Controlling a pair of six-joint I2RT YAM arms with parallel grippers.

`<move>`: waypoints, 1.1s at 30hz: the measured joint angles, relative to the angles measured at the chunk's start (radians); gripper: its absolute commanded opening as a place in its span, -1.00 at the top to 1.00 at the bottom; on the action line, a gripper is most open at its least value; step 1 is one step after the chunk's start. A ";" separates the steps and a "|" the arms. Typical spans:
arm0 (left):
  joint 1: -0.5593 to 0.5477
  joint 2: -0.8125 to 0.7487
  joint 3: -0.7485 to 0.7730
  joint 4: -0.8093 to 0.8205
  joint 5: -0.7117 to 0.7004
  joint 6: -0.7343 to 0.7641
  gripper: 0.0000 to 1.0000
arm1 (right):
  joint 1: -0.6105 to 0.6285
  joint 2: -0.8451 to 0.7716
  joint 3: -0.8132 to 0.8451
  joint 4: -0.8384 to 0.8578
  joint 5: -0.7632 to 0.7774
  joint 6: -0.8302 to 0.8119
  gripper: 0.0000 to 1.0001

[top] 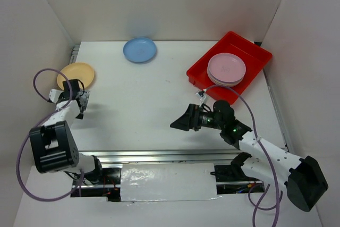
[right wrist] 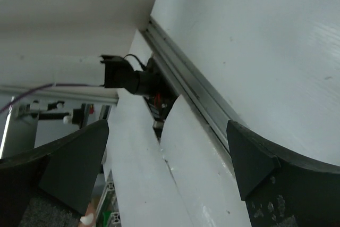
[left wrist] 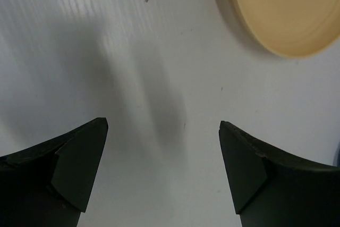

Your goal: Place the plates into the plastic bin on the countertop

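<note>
A red plastic bin (top: 249, 51) sits at the back right of the white countertop (top: 159, 104) and holds a stack of plates, a pink one (top: 227, 67) on top. A blue plate (top: 140, 49) lies at the back middle. A yellow plate (top: 76, 75) (left wrist: 287, 11) lies at the left edge. My left gripper (top: 81, 106) (left wrist: 163, 174) hangs open just in front of the yellow plate, with only bare countertop between its fingers. My right gripper (top: 180, 122) (right wrist: 167, 168) is open and empty over the middle of the countertop, pointing left toward the near rail.
White walls enclose the countertop on three sides. A metal rail (top: 159, 155) (right wrist: 196, 91) runs along the near edge, with a white cover sheet (top: 164, 182) and the arm bases in front of it. Purple cables loop beside both arms.
</note>
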 measured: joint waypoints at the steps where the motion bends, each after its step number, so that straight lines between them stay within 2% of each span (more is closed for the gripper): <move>1: 0.022 0.039 0.000 0.041 0.010 -0.003 -0.99 | 0.027 0.000 -0.010 0.034 -0.003 0.010 -1.00; 6: 0.137 0.194 -0.002 0.239 0.089 -0.003 -0.99 | 0.175 0.008 -0.040 0.165 0.016 0.035 -1.00; 12: 0.184 0.401 0.187 0.301 0.129 -0.003 -0.99 | 0.351 0.019 -0.041 0.185 0.103 0.027 -1.00; 17: 0.200 0.475 0.251 0.356 0.149 -0.027 -0.87 | 0.400 0.056 -0.035 0.183 0.140 -0.007 -1.00; 20: 0.199 0.538 0.328 0.340 0.143 -0.035 -0.51 | 0.403 0.075 -0.027 0.177 0.155 -0.021 -1.00; 21: 0.196 0.560 0.360 0.324 0.138 -0.033 -0.25 | 0.402 0.076 -0.025 0.176 0.158 -0.022 -1.00; 23: 0.186 0.608 0.419 0.285 0.121 -0.036 -0.05 | 0.400 0.073 -0.021 0.175 0.161 -0.026 -1.00; 26: 0.168 0.644 0.470 0.241 0.101 -0.043 0.41 | 0.397 0.052 -0.018 0.160 0.174 -0.032 -1.00; 27: 0.163 0.652 0.485 0.223 0.095 -0.048 0.84 | 0.395 0.039 -0.018 0.151 0.182 -0.035 -1.00; 28: 0.157 0.659 0.499 0.199 0.090 -0.055 1.00 | 0.393 0.024 -0.018 0.142 0.192 -0.038 -1.00; 33: 0.128 0.654 0.533 0.109 0.082 -0.078 1.00 | 0.373 -0.023 -0.016 0.118 0.230 -0.045 -1.00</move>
